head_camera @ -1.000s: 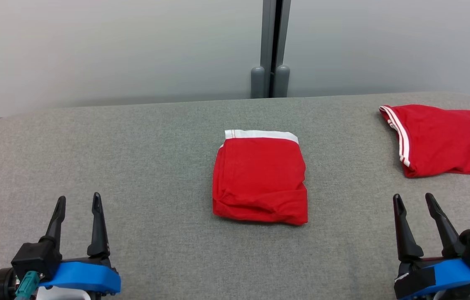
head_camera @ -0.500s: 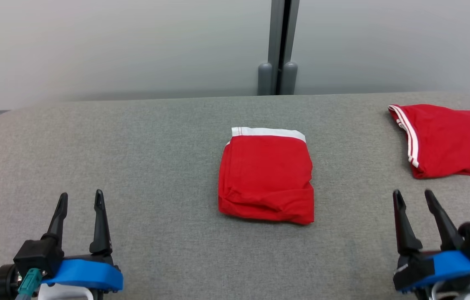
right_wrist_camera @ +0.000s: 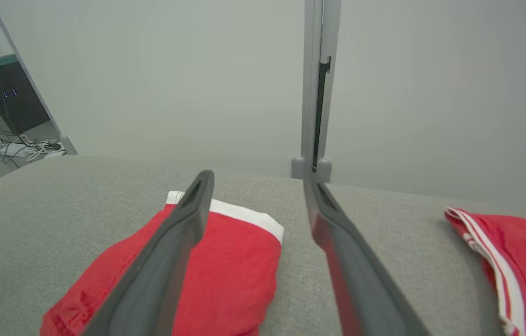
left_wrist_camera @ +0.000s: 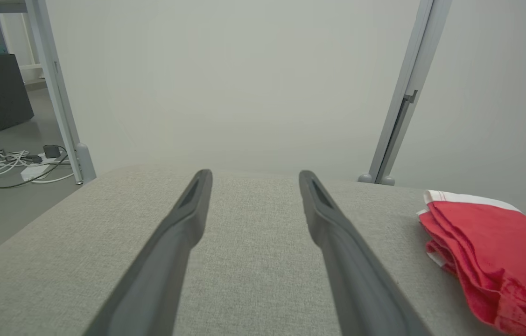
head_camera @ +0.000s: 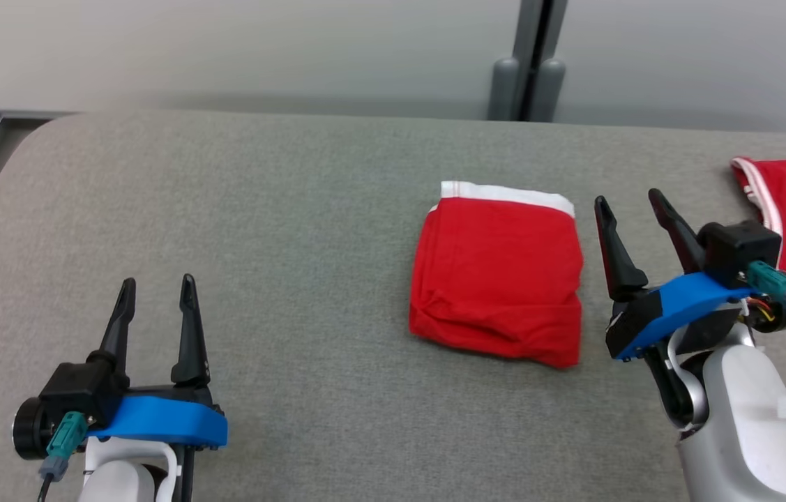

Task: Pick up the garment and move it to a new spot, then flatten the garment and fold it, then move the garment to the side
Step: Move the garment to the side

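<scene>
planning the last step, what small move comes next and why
Probably ease the right pincer left and down onto the right edge of the folded red garment: it stands open beside the cloth, holding nothing, and the fold looks done.
</scene>
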Tool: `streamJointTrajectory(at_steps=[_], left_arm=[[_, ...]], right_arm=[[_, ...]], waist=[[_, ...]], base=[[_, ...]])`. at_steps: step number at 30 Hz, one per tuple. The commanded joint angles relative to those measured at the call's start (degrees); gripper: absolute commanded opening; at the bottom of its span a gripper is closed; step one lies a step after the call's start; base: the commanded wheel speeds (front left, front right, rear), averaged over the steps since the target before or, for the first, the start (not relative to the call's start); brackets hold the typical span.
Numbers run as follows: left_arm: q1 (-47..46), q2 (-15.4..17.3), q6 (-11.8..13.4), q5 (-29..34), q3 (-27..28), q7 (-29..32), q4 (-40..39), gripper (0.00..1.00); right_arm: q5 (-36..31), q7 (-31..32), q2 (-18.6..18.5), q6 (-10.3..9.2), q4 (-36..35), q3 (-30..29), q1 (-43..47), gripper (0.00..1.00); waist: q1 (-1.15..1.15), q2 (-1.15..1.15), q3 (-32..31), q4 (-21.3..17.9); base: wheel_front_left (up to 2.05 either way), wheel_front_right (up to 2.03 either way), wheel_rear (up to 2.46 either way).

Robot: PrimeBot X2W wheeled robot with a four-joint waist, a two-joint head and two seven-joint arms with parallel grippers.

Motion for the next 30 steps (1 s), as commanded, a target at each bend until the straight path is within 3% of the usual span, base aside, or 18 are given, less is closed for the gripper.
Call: streamJointTrajectory(at_steps=[1, 15, 22, 23, 24, 26, 30], left_arm=[[-1.39, -0.05, -0.15, -0.23, 0.00, -0.57, 0.49, 1.00], [-4.50, -0.91, -0.57, -0.79, -0.60, -2.05, 3.02, 1.00], [-5.35, -1.25, -0.68, -0.82, -0.81, -2.33, 4.15, 1.00], [-5.47, -1.29, -0.72, -0.81, -0.85, -2.37, 4.21, 1.00], [-5.57, -1.29, -0.77, -0.80, -0.86, -2.40, 4.23, 1.00], [-5.66, -1.26, -0.91, -0.82, -0.85, -2.46, 4.29, 1.00], [-5.87, -1.15, -0.92, -0.69, -0.87, -2.48, 4.24, 1.00]], right_arm=[[-0.63, 0.23, -0.05, 0.04, 2.92, -0.31, -1.71, 1.00], [-1.98, -1.47, -0.21, 0.04, 21.56, -3.92, -4.65, 1.00], [4.62, -3.09, 0.15, 0.05, 29.27, 0.22, -5.62, 1.00], [5.53, -3.72, 0.17, 0.09, 29.83, 1.30, -5.83, 0.85], [6.78, -4.05, 0.17, 0.09, 30.35, 2.36, -6.15, 0.32], [10.15, -4.91, 0.18, 0.09, 31.02, 4.62, -6.61, 0.00], [12.07, -7.15, 0.00, 0.04, 31.51, 7.34, -8.06, 0.00]], waist=[[-0.01, 0.00, 2.22, 2.23], [-0.01, 0.00, 6.81, 5.75], [-0.01, 0.00, 6.96, 5.62], [-0.01, 0.00, 6.97, 5.47], [-0.01, 0.00, 6.99, 5.28], [-0.01, 0.00, 7.10, 4.69], [-0.01, 0.00, 7.44, 3.15]], base=[[0.00, 0.00, 0.00], [0.00, 0.00, 0.00], [0.00, 0.00, 0.00], [0.00, 0.00, 0.00], [0.00, 0.00, 0.00], [0.00, 0.00, 0.00], [0.00, 0.00, 0.00]])
